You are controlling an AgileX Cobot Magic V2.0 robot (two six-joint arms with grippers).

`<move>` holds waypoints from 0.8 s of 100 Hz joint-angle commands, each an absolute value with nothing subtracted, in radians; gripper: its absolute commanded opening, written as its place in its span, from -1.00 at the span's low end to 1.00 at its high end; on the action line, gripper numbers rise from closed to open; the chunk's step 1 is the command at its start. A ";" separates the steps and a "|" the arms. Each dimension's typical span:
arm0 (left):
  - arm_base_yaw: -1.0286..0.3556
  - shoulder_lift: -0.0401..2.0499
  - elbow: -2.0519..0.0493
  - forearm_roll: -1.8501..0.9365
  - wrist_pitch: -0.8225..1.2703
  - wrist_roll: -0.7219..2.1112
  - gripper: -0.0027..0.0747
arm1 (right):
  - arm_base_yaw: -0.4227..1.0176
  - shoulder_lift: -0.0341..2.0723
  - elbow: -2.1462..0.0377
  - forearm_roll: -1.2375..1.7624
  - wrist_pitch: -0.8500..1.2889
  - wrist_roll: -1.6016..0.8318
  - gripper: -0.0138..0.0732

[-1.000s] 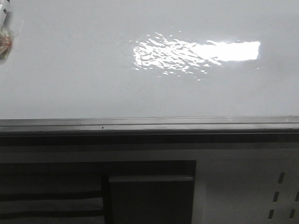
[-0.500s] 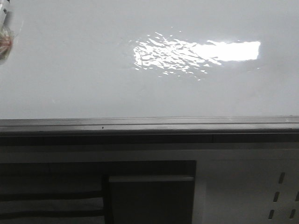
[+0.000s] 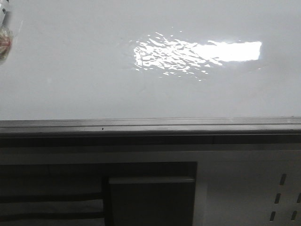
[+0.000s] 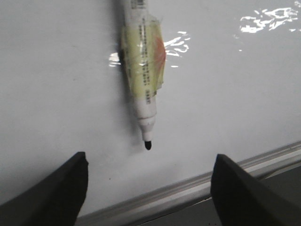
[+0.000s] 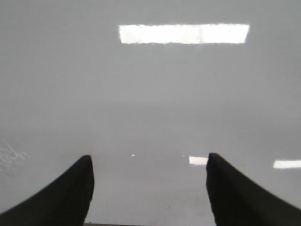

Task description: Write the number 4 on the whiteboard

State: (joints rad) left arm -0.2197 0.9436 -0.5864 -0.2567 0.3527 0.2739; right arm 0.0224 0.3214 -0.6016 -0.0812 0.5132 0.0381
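Note:
The whiteboard (image 3: 70, 70) is a glossy white board with a rippled glare patch (image 3: 197, 52) and a grey metal edge rail (image 3: 150, 126). No number 4 shows on it in any view. A white marker (image 4: 143, 61) wrapped in yellowish tape lies on the board, uncapped, with its black tip (image 4: 147, 145) pointing at my left gripper (image 4: 148, 188). That gripper is open and empty, a short way off the tip, above the rail. The marker also shows at the front view's left edge (image 3: 4, 42). My right gripper (image 5: 148, 188) is open and empty over bare board (image 5: 150, 94).
Below the rail is a dark cabinet panel (image 3: 150, 197) with a light panel with slots (image 3: 277, 197) to its right. Neither arm shows in the front view. Ceiling light reflections (image 5: 183, 34) lie on the board.

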 commanded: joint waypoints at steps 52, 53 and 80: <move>-0.241 1.136 -0.618 -0.272 -0.033 0.276 -0.31 | 0.016 0.338 -0.636 -0.082 0.430 0.030 0.37; -0.240 1.136 -0.618 -0.272 -0.033 0.276 -0.33 | 0.016 0.338 -0.636 -0.082 0.430 0.030 0.37; -0.272 1.136 -0.627 -0.270 -0.028 0.276 -0.98 | 0.016 0.338 -0.638 -0.082 0.446 0.030 0.37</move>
State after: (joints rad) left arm -0.2582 1.1500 -0.5882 -0.2629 0.0420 0.2768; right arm 0.0224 0.3214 -0.6016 -0.0803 0.5129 0.0364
